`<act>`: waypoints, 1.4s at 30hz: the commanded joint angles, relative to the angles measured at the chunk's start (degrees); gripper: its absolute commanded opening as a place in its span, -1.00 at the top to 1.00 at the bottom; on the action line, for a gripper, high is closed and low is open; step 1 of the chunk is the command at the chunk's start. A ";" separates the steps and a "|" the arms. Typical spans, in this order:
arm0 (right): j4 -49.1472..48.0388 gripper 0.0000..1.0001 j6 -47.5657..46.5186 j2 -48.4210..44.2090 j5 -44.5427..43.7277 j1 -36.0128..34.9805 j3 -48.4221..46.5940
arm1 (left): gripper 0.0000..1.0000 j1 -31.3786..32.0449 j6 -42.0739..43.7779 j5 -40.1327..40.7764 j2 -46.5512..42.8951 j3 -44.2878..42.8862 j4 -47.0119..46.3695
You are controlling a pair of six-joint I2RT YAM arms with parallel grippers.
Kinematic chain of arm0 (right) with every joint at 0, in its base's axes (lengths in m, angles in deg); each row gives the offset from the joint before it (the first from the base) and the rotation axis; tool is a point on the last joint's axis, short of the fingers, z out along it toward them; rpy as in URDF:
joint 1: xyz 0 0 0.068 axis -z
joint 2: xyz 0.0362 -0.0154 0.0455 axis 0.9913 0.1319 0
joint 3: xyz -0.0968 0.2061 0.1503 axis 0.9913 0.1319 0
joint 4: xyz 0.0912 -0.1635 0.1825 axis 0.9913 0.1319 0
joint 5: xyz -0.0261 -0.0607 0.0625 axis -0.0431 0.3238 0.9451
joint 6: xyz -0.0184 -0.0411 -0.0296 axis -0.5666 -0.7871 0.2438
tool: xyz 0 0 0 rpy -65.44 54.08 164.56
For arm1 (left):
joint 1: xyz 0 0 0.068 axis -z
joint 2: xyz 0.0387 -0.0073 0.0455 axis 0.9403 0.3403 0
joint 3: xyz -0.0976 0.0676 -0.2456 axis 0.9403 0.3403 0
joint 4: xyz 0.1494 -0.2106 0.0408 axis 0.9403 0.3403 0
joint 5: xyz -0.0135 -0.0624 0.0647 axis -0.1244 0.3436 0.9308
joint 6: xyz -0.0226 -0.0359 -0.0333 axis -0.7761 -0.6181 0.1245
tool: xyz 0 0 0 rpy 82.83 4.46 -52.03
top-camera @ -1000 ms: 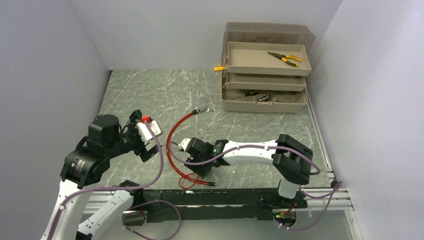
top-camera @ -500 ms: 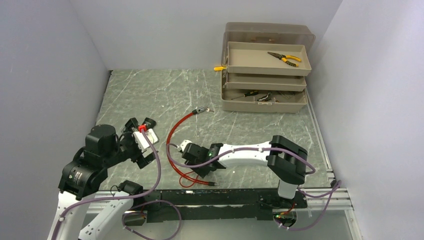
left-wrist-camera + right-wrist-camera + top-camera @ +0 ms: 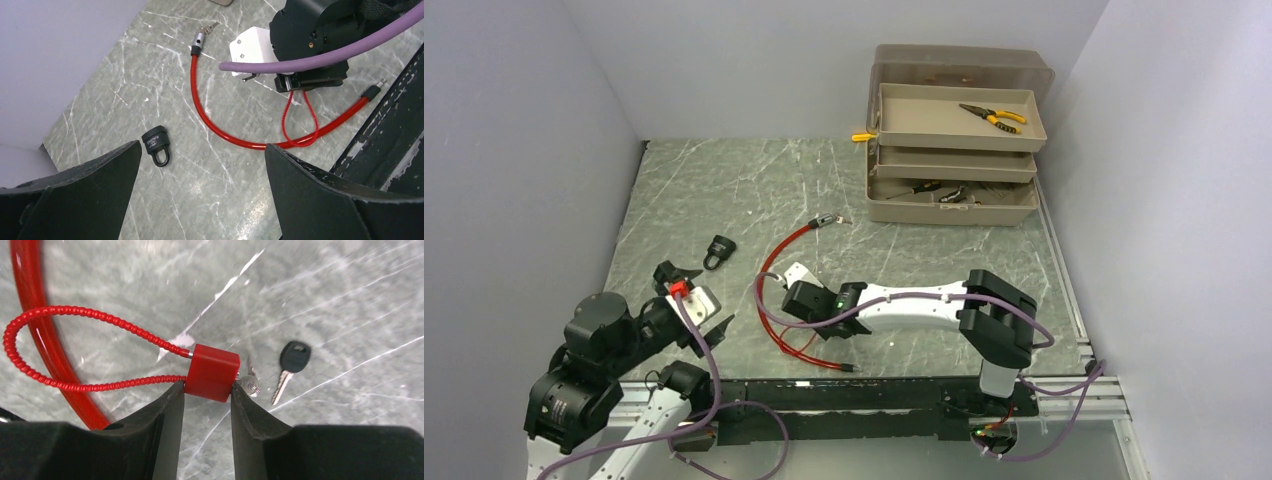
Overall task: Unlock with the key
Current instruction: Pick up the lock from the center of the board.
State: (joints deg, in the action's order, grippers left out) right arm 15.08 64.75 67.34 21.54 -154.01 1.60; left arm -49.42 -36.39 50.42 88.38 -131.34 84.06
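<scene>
The right tool [image 3: 207,387] is clenched on the red block [image 3: 211,371], with the key [image 3: 291,365] at its three o'clock. The padlock [image 3: 156,145] lies at the cable's [image 3: 260,147] nine o'clock. The left tool [image 3: 202,150] is released. The block should be gripped squarely before lifting.

White links [image 3: 924,297], black joints [image 3: 999,325], purple cables [image 3: 714,365]; maybe LED [image 3: 838,299].

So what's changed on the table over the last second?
The left gripper, open, drew back toward the near-left corner, leaving the black padlock in plain view on the table. The right gripper slid slightly toward the far side and closed around the red block on the thin cord. Toolbox and thick red cable stayed put.
</scene>
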 commanded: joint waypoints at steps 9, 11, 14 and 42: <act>-1.27 1.00 -5.75 -6.22 -18.09 -5.65 -11.12 | -0.99 -0.30 -10.24 -5.17 -3.01 -3.02 -4.72; -1.85 1.00 -6.80 -7.81 -19.99 -6.55 -11.47 | -0.99 -0.35 -11.23 -8.69 -1.84 -3.95 -5.08; -3.42 1.00 -8.32 -10.19 -22.44 -7.68 -10.91 | -0.99 -0.30 -11.57 -12.89 1.42 -4.85 -5.33; 1.67 1.00 -9.44 -7.89 -30.67 -10.79 -23.25 | -0.99 3.04 -12.00 -18.89 10.22 1.15 -10.66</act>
State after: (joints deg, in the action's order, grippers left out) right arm 15.59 55.74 57.83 -6.00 -163.83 -16.96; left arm -46.60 -47.05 33.31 97.62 -127.93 73.52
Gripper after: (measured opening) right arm 0.372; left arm 0.994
